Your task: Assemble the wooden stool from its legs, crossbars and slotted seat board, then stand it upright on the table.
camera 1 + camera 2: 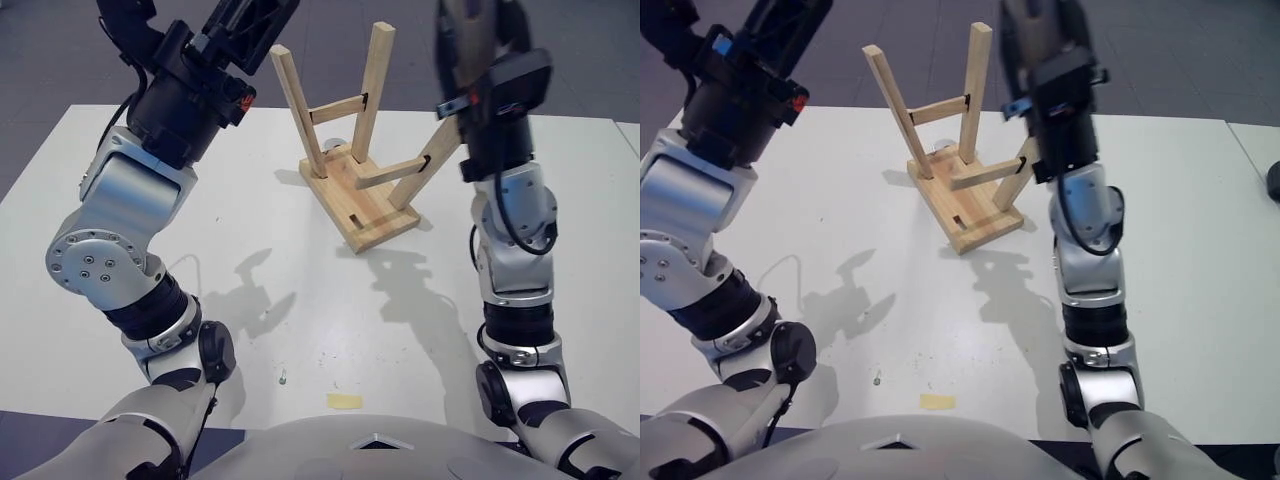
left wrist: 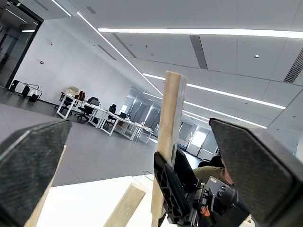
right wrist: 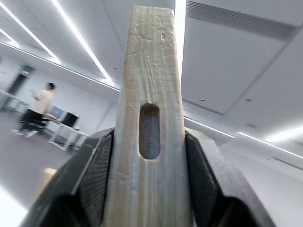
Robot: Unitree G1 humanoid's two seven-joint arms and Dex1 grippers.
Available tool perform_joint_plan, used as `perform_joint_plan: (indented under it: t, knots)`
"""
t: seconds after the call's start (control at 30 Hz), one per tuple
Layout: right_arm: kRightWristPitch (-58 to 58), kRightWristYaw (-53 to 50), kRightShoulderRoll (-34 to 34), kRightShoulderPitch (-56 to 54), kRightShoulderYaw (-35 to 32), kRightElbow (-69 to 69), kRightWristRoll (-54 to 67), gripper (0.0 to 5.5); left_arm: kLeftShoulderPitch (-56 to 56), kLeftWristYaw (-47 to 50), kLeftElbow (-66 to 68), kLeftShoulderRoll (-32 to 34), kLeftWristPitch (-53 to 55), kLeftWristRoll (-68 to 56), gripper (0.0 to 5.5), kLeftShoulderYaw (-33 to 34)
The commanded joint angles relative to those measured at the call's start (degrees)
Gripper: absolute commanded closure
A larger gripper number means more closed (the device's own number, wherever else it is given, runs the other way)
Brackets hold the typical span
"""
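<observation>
We have the stool [image 1: 350, 165] inverted near the table's [image 1: 250, 330] far edge, legs pointing up, seat board [image 1: 372, 222] down. Our right gripper [image 3: 150, 179] clamps one slotted leg [image 3: 150, 80]. Our left gripper [image 2: 142, 165] gapes wide near the legs.

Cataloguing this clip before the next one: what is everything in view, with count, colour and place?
table: one, white, under everything.
seat board: one, pale wood, on table, far centre.
held leg: one, pale wood, loose, up in the air in right gripper.
other legs: three, pale wood, standing up from seat board.
crossbars: two, pale wood, one joining two legs, one fixed to a single leg.
tape scrap: one, yellow, table's near edge.
left gripper: one, black, open, raised near the legs.
right gripper: one, black, shut on held leg.
</observation>
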Motion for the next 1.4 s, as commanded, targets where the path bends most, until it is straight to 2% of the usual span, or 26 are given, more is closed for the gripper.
perform_joint_plan:
  t: [0.03, 0.2, 0.4, 0.57, 0.77, 1.07, 1.1, 1.23, 1.4]
  knots:
    - [2.34, 7.55, -0.60, 2.40, 4.26, -2.30, 4.90, 3.44, -0.12, 0.79, -1.94, 2.25, -1.15, -3.67, 0.60, -3.36]
    - [5.80, 11.56, 0.13, 4.09, 5.99, -4.06, 8.93, 3.44, 0.16, 0.89, -2.38, 4.29, -4.60, -7.23, 1.45, -4.02]
    - [9.07, 11.70, 1.53, 5.40, 5.34, -5.60, 12.31, 3.44, 0.30, 0.55, -0.53, 8.66, -6.56, -8.03, 2.58, -4.63]
    - [10.19, 10.66, 2.57, 6.84, 5.77, -6.81, 12.12, 3.44, 2.25, -4.53, -1.60, 16.19, -4.13, 0.48, 3.42, -9.78]
    - [10.34, 10.68, 2.58, 7.41, 6.10, -7.10, 11.24, 3.44, 2.30, -7.37, -2.40, 17.93, -5.07, 4.64, 4.43, -13.17]
    - [10.85, 10.85, 1.92, 7.92, 6.72, -6.39, 9.90, 3.44, 1.17, -6.63, -2.23, 16.68, -7.04, 3.55, 4.46, -12.08]
    - [11.52, 10.43, 2.14, 7.95, 6.53, -6.19, 10.01, 3.08, 0.59, -6.00, -1.62, 16.31, -7.65, 3.48, 4.46, -11.37]
    - [14.80, 8.39, 3.65, 7.34, 3.45, -5.51, 12.84, 2.50, -1.70, -3.18, 1.61, 15.45, -9.93, 5.46, 4.48, -9.03]
    - [21.26, 3.39, 6.77, 4.11, -5.23, -2.93, 20.62, 1.72, -2.63, -1.74, 6.35, 17.44, -12.19, 11.34, 4.48, -6.82]
